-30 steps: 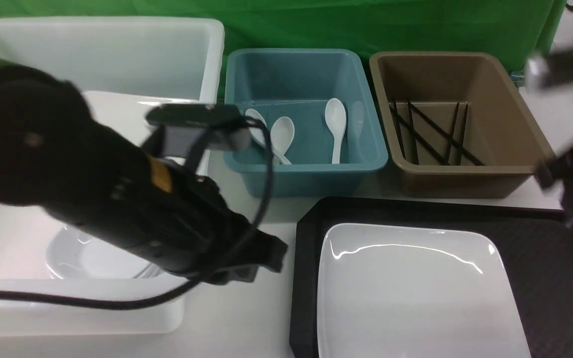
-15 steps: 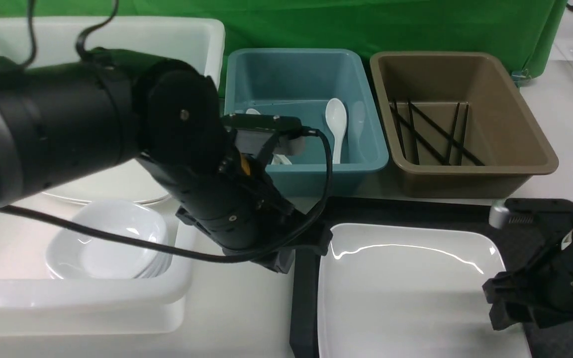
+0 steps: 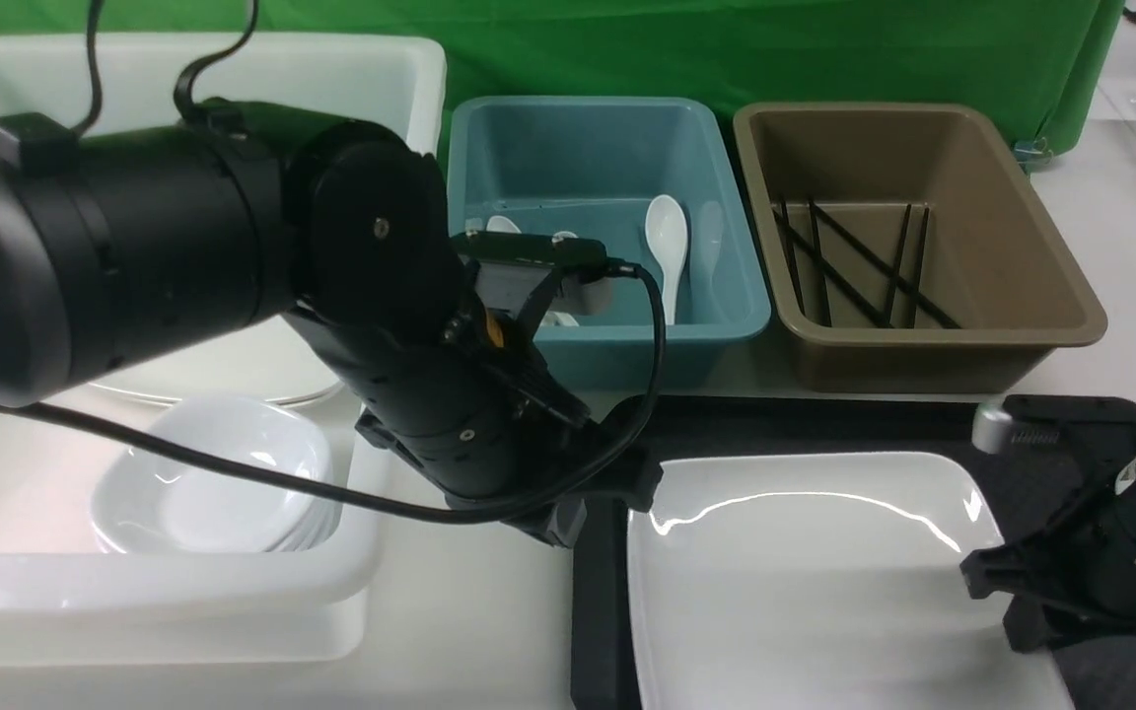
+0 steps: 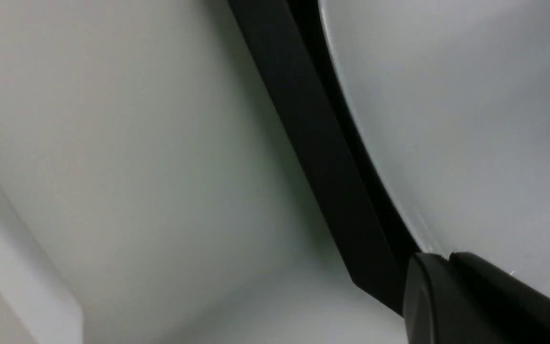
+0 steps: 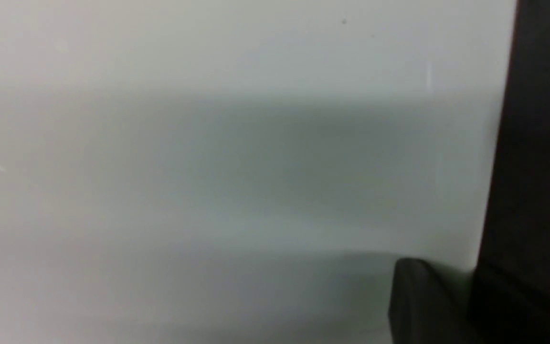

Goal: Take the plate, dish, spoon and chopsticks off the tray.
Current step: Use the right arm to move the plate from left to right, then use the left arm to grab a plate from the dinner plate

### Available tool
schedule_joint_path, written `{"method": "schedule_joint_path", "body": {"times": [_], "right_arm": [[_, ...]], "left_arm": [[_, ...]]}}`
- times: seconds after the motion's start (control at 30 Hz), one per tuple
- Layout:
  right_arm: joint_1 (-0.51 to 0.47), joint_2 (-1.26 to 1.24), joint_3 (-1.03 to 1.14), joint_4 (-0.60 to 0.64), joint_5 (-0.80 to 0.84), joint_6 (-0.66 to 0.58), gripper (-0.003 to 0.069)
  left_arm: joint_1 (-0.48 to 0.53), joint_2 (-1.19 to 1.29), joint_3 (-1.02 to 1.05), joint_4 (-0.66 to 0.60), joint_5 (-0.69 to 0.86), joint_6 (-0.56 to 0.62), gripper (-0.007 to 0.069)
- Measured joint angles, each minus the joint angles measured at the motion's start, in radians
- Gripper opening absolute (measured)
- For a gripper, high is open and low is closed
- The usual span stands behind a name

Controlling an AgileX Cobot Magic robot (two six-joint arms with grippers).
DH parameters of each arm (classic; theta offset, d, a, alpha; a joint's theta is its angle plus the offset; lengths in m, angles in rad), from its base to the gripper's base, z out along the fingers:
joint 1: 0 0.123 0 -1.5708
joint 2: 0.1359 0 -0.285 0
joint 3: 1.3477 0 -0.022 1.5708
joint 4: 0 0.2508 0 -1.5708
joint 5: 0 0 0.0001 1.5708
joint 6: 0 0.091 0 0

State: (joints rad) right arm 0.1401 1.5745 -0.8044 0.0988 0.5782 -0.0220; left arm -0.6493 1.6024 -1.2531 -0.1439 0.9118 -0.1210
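The large white square plate [image 3: 805, 582] lies on the black tray [image 3: 593, 602]. My left gripper [image 3: 632, 483] is shut and empty above the tray's left edge; in the left wrist view the plate [image 4: 447, 95] rim lies just inside the tray [image 4: 313, 143] edge. My right gripper [image 3: 997, 597] is clamped on the plate's right edge; the right wrist view shows one finger [image 5: 418, 296] over the plate [image 5: 208, 143]. White spoons [image 3: 665, 237] lie in the blue bin, black chopsticks [image 3: 854, 266] in the brown bin, and small dishes [image 3: 213, 483] are stacked in the white bin.
The white bin [image 3: 164, 592] stands at the left, partly hidden by my left arm. The blue bin [image 3: 607, 345] and the brown bin [image 3: 933, 355] stand side by side behind the tray. A green backdrop closes off the far side.
The left arm moved a little closer to the plate's left corner. The right arm came down from the upper right, and its jaws closed on the plate's right edge. The plate shifted slightly.
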Motion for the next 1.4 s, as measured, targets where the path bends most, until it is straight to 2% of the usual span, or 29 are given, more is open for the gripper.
{"method": "schedule_joint_path", "body": {"times": [0.23,0.3,0.4,0.5,0.53,0.67,0.77,0.9,0.93,0.97,1.07,1.1,1.17,1.27,1.3,1.33,1.4], "right_arm": [[-0.105,-0.039,0.001,-0.105,0.062,0.037,0.0106],[-0.122,-0.039,0.003,-0.133,0.069,0.037,0.0127],[-0.124,-0.039,0.004,-0.15,0.067,0.035,0.0218],[-0.124,-0.039,0.004,-0.155,0.072,0.033,0.04],[-0.124,-0.041,0.002,-0.156,0.081,0.032,0.0437],[-0.123,-0.095,-0.023,-0.158,0.179,0.022,0.0517],[-0.116,-0.152,-0.045,-0.159,0.228,0.022,0.0507],[-0.072,-0.3,-0.059,-0.159,0.277,0.013,0.045],[-0.053,-0.355,-0.059,-0.158,0.287,0.014,0.0428],[-0.05,-0.363,-0.059,-0.157,0.289,0.014,0.0425],[-0.006,-0.481,-0.059,-0.156,0.297,0.014,0.0386],[0.004,-0.503,-0.059,-0.155,0.3,0.014,0.0383],[0.017,-0.562,-0.059,-0.154,0.303,0.015,0.0377],[0.02,-0.588,-0.059,-0.154,0.304,0.015,0.0377],[0.022,-0.605,-0.059,-0.154,0.304,0.016,0.0377],[0.022,-0.606,-0.059,-0.154,0.304,0.016,0.0377],[0.022,-0.615,-0.059,-0.154,0.307,0.022,0.0377]], "left_arm": [[0.0,0.0,0.0,-0.006,0.005,0.004,0.0011],[0.0,0.0,-0.001,-0.025,-0.009,0.012,0.0011],[-0.013,0.004,-0.013,-0.061,-0.036,0.03,0.0011],[-0.053,0.022,-0.046,-0.069,-0.08,0.053,0.0011],[-0.061,0.033,-0.061,-0.069,-0.084,0.055,0.0011],[-0.08,0.121,-0.178,-0.069,-0.077,0.055,0.0013],[-0.08,0.182,-0.258,-0.069,-0.068,0.054,0.0013],[-0.079,0.315,-0.432,-0.063,-0.042,0.058,0.0052],[-0.079,0.369,-0.483,-0.051,-0.03,0.059,0.0088],[-0.079,0.376,-0.49,-0.051,-0.03,0.059,0.0088],[-0.079,0.481,-0.587,-0.02,-0.011,0.053,0.0205],[-0.079,0.513,-0.606,-0.015,-0.008,0.048,0.024],[-0.079,0.58,-0.656,-0.009,-0.005,0.04,0.0358],[-0.079,0.628,-0.682,-0.008,-0.004,0.036,0.0445],[-0.079,0.658,-0.694,-0.008,-0.004,0.034,0.0505],[-0.079,0.665,-0.695,-0.008,-0.004,0.033,0.0512],[-0.079,0.694,-0.7,-0.008,-0.006,0.032,0.0574]]}}
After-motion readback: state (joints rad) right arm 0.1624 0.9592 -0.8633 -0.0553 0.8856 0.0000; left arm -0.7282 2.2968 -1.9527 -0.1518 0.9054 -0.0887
